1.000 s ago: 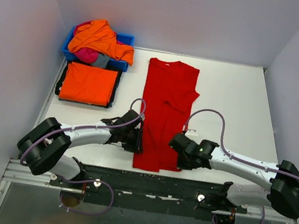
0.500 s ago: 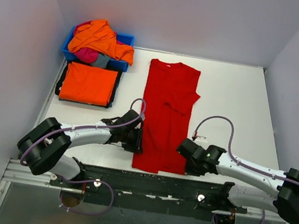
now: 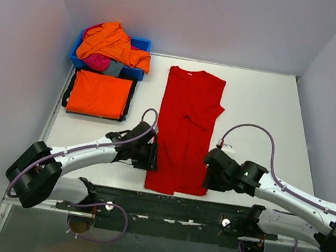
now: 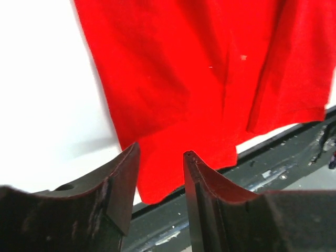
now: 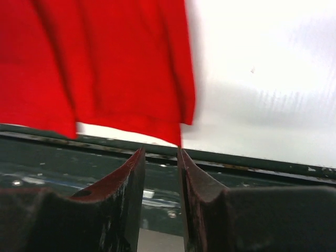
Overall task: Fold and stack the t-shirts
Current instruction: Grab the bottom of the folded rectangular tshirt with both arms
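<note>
A bright red t-shirt (image 3: 187,123) lies folded lengthwise down the middle of the white table (image 3: 265,116), collar far, hem at the near edge. My left gripper (image 3: 152,157) sits at the hem's left side. In the left wrist view it (image 4: 161,151) is open, with the red shirt's (image 4: 184,79) near corner lying just beyond the tips. My right gripper (image 3: 207,174) is at the hem's right corner. Its jaws (image 5: 160,150) stand a little apart and empty, with the red cloth (image 5: 105,63) just ahead of them. A folded orange t-shirt (image 3: 99,94) lies at the left.
A blue bin (image 3: 144,44) at the back left holds a crumpled orange shirt (image 3: 114,44), a magenta one (image 3: 95,61) and a grey one (image 3: 114,68). The dark metal frame (image 3: 175,204) runs along the near table edge just in front of the hem. Grey walls close in on both sides.
My right gripper has opened and let go of the hem's right corner, which now lies flat. The left jaws have opened wider, and the left arm has shifted slightly.
</note>
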Motion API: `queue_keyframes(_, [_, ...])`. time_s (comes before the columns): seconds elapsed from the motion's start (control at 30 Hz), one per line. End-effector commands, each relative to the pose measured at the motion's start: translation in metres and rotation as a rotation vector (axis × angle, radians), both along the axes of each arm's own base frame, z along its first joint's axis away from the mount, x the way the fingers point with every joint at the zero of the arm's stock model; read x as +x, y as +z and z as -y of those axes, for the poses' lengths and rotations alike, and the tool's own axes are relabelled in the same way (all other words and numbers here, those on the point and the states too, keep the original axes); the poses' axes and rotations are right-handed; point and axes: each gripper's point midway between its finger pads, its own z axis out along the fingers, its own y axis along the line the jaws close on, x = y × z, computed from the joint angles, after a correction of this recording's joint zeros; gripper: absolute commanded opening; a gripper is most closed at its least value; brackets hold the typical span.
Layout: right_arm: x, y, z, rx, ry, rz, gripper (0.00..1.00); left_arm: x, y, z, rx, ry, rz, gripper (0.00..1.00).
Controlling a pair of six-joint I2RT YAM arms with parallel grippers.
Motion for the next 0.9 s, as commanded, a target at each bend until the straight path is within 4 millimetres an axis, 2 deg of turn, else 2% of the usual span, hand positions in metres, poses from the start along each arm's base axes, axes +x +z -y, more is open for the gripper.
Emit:
queue_keyframes(0.0, [0.017,0.026,-0.009,0.014,0.015,0.069,0.39,0.012,0.040,0.008,-0.029,0.002,0.078,0.54])
queue_keyframes(0.13, [0.029,0.022,-0.021,-0.006,0.015,0.066,0.37,0.022,0.057,0.024,-0.051,-0.015,0.126,0.58])
queue_keyframes(0.23, [0.032,0.017,-0.044,0.058,0.053,0.050,0.35,0.025,0.054,0.042,-0.085,-0.032,0.124,0.58])
queue_keyframes(0.33, [0.032,0.009,-0.064,0.105,0.073,0.018,0.34,0.045,0.055,0.053,-0.074,-0.019,0.168,0.58])
queue_keyframes(0.57, [0.026,-0.006,-0.090,0.107,0.116,-0.027,0.35,0.119,0.074,0.086,-0.116,0.008,0.244,0.60])
queue_keyframes(0.8, [0.018,-0.028,-0.102,0.021,0.118,-0.065,0.35,0.201,0.081,0.084,-0.172,0.119,0.265,0.59])
queue_keyframes(0.87, [0.015,-0.036,-0.102,-0.013,0.117,-0.078,0.34,0.222,0.075,0.085,-0.157,0.136,0.267,0.59])
